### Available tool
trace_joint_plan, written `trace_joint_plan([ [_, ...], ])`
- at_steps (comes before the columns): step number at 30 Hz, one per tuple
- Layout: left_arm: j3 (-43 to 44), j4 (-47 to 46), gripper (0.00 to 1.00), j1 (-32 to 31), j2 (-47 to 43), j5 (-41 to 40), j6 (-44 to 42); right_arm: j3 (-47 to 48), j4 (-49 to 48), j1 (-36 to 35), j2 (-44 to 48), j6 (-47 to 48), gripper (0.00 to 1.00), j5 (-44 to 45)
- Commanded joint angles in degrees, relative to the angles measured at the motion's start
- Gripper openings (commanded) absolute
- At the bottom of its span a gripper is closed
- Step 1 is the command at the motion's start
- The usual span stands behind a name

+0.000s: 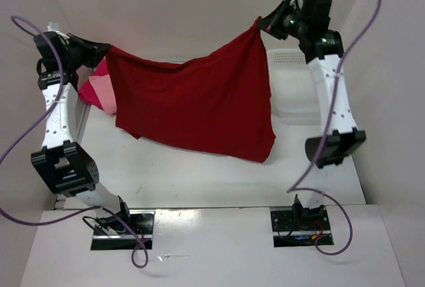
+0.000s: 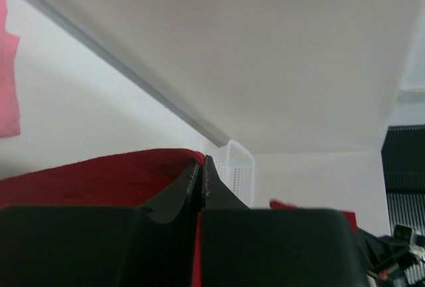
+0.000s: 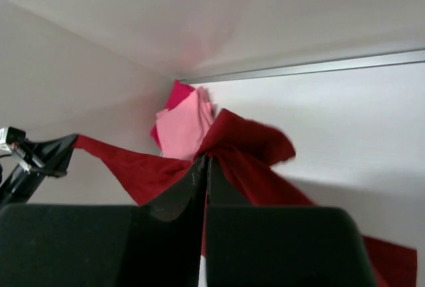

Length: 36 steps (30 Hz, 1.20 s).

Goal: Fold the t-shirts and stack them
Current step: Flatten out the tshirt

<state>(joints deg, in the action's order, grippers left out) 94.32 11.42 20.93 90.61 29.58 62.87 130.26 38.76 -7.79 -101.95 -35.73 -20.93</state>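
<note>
The dark red t-shirt (image 1: 199,97) hangs spread in the air above the table, stretched between both arms. My left gripper (image 1: 106,53) is shut on its left corner; the cloth (image 2: 99,174) shows beside the closed jaws. High at the back right, my right gripper (image 1: 261,26) is shut on the other corner, and the bunched cloth (image 3: 249,142) sticks out past its tips. A pale pink t-shirt (image 1: 105,91) lies on a crimson-pink one (image 1: 89,94) at the far left, half hidden by the hanging shirt. Both also show in the right wrist view, pale pink (image 3: 182,127) over crimson (image 3: 178,94).
A white lattice basket (image 1: 292,88) stands at the back right, under the right arm; it shows in the left wrist view too, basket (image 2: 239,171). White walls close in the table on the left, back and right. Purple cables loop off both arms.
</note>
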Motion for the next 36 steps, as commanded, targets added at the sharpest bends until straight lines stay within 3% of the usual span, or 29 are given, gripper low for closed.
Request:
trace_joint_plan([
  [1,1.9,-3.5,0.00,-1.3,2.6,-0.8,0.3,15.8,0.7,0.1,-5.3,0.4,0.00,-1.0],
  [2,4.4,-3.5,0.00,-1.3,3.2,-0.8,0.3,25.1,2.7,-0.4,-8.5,0.4,0.00,-1.0],
  [4,7.0,-3.5,0.00,-1.9,3.2,-0.8,0.8,29.7,1.3,-0.4,-8.5,-0.3,0.00,-0.2],
  [8,15.0,-3.0,0.00,-0.1,2.6,1.6,1.5,30.8,-6.0,0.8,-4.8,-4.4,0.00,-2.6],
  [11,18.7,-3.0,0.00,3.6,1.4,2.3,2.9,28.7,-5.4,1.4,0.9,-3.4,0.02,-3.3],
  [13,17.0,-2.5,0.00,4.1,0.8,2.3,1.5,20.3,-3.8,1.4,3.6,-0.4,0.03,-3.3],
  [16,8.7,-4.9,0.00,4.1,-2.8,4.0,-0.2,-4.6,-6.8,1.4,13.8,1.8,0.03,-2.7],
  [17,1.8,-5.5,0.00,4.1,-4.0,4.0,-1.2,-20.1,-11.0,0.9,20.2,2.8,0.03,-2.7],
  [19,-5.9,-5.5,0.00,3.2,-8.5,2.9,-4.9,-33.3,-12.0,0.2,25.1,4.8,0.02,-1.7],
  [20,-15.8,-7.3,0.00,3.2,-10.0,2.9,-4.9,-45.1,-12.0,-0.3,28.5,4.8,0.02,-1.1],
  [22,-24.7,-9.9,0.00,2.5,-13.5,2.3,-4.9,-61.4,-13.5,-0.9,31.7,4.8,0.02,0.4],
  [25,-38.2,-11.1,0.00,3.1,-14.7,1.8,-7.1,-76.8,-15.7,-2.8,35.5,0.6,0.01,4.4],
  [26,-40.8,-11.1,0.00,3.2,-14.7,1.8,-7.8,-79.4,-15.7,-2.8,36.0,-1.5,0.01,4.4],
  [29,-49.0,-8.9,0.00,4.6,-14.1,2.5,-10.0,-85.7,-13.1,-3.9,38.5,-5.9,0.13,8.1],
  [30,-50.5,-8.9,0.00,5.2,-13.4,2.5,-10.6,-88.2,-12.3,-3.9,40.9,-6.7,0.22,8.1],
  [34,-54.8,-6.3,0.00,6.4,-13.4,3.1,-13.9,-91.2,-10.6,-4.5,46.2,-10.4,0.42,8.6],
  [36,-55.3,-4.8,0.00,6.4,-13.4,3.1,-14.7,-92.7,-10.6,-4.5,45.4,-11.6,0.42,8.6],
])
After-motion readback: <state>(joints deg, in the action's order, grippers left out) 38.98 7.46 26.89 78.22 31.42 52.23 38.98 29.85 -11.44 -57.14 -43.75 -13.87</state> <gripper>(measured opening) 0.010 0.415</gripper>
